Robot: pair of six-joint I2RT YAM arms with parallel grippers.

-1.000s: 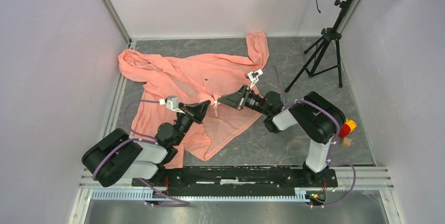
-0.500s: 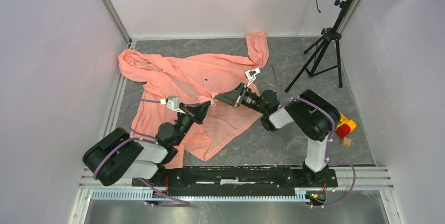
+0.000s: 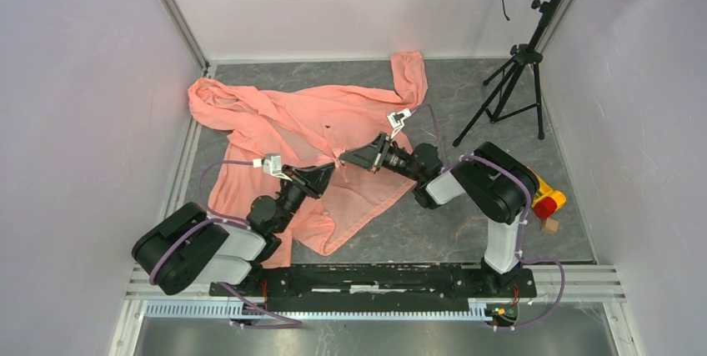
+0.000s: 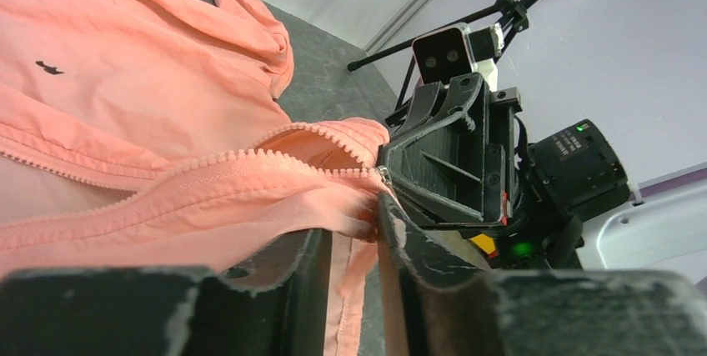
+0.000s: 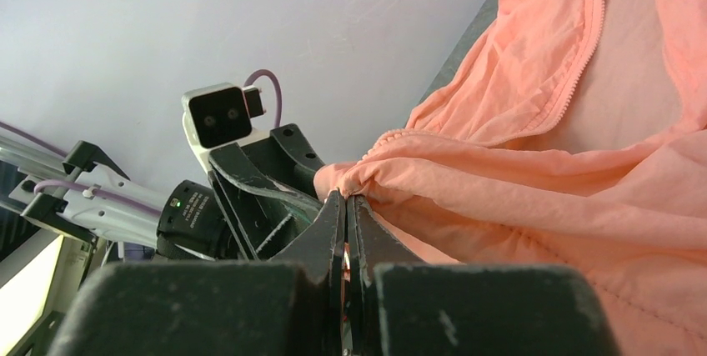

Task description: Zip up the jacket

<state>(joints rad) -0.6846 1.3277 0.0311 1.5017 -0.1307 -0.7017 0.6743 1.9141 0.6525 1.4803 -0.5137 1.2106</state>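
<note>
At jacket (image 3: 283,118) centre | my left gripper (image 4: 346,239) opens at the zipper | right gripper (image 5: 346,206), 2 o'clock, pinches zipper (image 4: 275,154) to pull.

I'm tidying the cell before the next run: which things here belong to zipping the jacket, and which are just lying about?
Job in hand: salmon-pink thin-fabric hooded jacket; its front zipper; left gripper; right gripper.

Lying about: black tripod music stand; red-and-yellow button-like object; small tan block.
</note>
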